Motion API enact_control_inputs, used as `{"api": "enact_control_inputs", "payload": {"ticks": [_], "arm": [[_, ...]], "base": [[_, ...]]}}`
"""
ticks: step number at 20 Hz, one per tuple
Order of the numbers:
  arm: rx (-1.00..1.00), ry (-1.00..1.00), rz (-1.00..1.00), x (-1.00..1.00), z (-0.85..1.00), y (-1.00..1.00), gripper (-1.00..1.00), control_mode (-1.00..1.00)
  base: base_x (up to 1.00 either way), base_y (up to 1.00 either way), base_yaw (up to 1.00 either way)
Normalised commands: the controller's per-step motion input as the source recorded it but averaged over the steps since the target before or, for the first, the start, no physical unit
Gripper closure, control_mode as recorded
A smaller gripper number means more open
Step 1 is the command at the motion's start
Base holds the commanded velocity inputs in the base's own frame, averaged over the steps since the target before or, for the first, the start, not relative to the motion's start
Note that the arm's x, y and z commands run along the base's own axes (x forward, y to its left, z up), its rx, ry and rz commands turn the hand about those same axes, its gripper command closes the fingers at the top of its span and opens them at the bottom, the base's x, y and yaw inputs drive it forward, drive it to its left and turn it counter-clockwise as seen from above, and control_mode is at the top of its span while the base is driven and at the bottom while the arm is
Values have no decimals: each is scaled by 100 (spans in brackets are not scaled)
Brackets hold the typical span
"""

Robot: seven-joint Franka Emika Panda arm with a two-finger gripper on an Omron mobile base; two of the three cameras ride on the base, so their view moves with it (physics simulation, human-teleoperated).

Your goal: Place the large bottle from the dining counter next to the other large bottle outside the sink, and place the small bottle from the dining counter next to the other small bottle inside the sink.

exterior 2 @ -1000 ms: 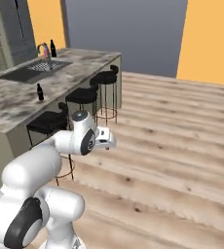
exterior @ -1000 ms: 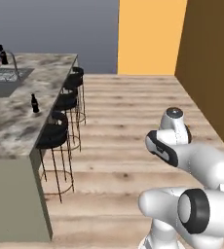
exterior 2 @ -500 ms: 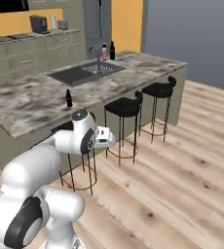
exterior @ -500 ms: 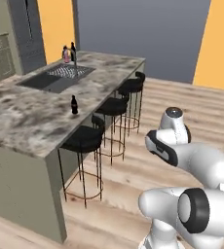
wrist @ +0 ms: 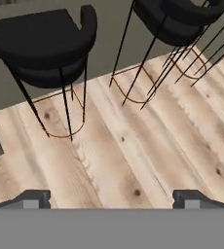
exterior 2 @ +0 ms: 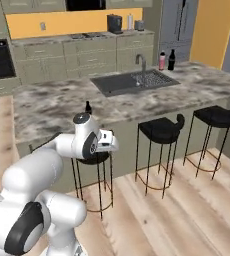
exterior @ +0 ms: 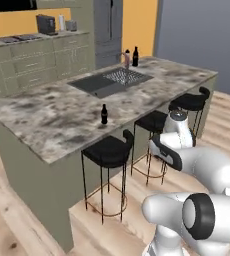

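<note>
Your gripper [wrist: 112,197] stood released and empty over the floor.
Beyond your fingers [wrist: 33,198] sat the stools [wrist: 46,36]; above them, on the dining counter [exterior: 62,117], the small bottle [exterior: 104,114] stood well apart, the large bottle [exterior: 127,59] farther off, behind the sink [exterior: 109,80].

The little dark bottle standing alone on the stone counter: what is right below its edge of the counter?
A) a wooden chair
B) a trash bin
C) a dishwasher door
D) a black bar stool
D. The little dark bottle stands near the counter edge, and a black bar stool with thin metal legs sits tucked just below it.
</note>
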Motion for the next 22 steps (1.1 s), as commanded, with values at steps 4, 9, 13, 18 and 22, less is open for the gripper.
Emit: {"api": "enact_control_inputs", "payload": {"ticks": [4,9,13,18,22], "arm": [[0,0,0,0,0,0,-100,100],[0,0,0,0,0,0,-100,100],[0,0,0,0,0,0,-100,100],[0,0,0,0,0,0,-100,100],[0,0,0,0,0,0,-100,100]], "base": [[15,-90,63],[5,-90,59],[1,-85,57],[0,-68,48],[0,-60,43]]}}
